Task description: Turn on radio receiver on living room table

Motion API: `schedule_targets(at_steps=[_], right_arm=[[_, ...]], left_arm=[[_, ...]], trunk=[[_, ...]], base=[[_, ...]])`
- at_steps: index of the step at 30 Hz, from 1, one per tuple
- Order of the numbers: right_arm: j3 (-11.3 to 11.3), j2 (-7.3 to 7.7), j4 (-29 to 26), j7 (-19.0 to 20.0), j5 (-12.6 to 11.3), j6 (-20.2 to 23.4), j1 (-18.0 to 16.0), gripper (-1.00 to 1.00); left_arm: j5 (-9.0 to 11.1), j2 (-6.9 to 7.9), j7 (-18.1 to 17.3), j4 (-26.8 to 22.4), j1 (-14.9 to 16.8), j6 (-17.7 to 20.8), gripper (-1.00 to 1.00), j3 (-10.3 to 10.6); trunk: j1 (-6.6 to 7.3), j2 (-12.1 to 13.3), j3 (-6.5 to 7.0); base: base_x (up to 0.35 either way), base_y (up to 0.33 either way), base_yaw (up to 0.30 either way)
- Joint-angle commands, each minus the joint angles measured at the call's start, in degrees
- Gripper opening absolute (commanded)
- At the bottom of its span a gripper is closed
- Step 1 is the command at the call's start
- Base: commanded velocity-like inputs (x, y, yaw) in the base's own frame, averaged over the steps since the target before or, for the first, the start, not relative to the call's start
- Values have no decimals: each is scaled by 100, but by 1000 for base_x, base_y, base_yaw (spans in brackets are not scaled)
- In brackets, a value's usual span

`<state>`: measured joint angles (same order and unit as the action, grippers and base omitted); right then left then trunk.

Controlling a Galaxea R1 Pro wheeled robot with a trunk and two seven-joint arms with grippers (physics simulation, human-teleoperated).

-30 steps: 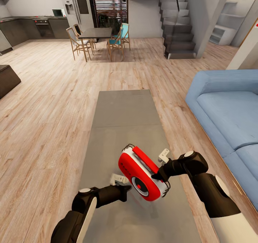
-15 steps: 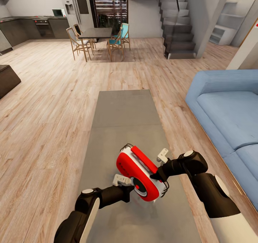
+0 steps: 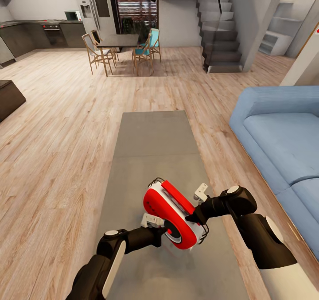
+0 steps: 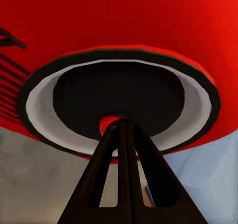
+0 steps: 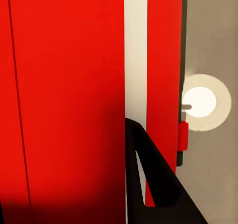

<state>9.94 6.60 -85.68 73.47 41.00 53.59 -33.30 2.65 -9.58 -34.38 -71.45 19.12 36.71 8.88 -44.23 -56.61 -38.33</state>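
Red radio receiver (image 3: 173,214), one, two claws touching it, grey table (image 3: 153,145)

Head camera looks down along the table (image 3: 155,140) into the room. Both wrist cameras sit tight against the radio receiver (image 3: 173,213), which all three views share.

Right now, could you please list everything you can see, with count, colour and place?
radio: one, red and white, tilted over the table's near end
table: one, grey, long, straight ahead
sofa: one, light blue, right of the table
dining table: one, dark, far back
chairs: several, wooden, around the dining table
stairs: one flight, grey, far right
left pincer: black, shut, tip at the radio's dial
right pincer: black, on the radio's side
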Motion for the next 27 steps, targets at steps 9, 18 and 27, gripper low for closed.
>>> schedule_targets(at_steps=[9,18,27], right_arm=[[8,0,-1,0,-22,11,-1,-100],[8,0,-1,0,-22,11,-1,-100],[16,0,-1,0,-22,11,-1,-100]], left_arm=[[-1,0,-1,278,12,-178,-100,-5],[2,-30,2,586,13,-404,-100,-9],[21,-42,0,667,32,-466,-100,-6]], trunk=[[0,0,0],[0,0,0],[0,0,0]], base=[[0,0,0],[0,0,0],[0,0,0]])
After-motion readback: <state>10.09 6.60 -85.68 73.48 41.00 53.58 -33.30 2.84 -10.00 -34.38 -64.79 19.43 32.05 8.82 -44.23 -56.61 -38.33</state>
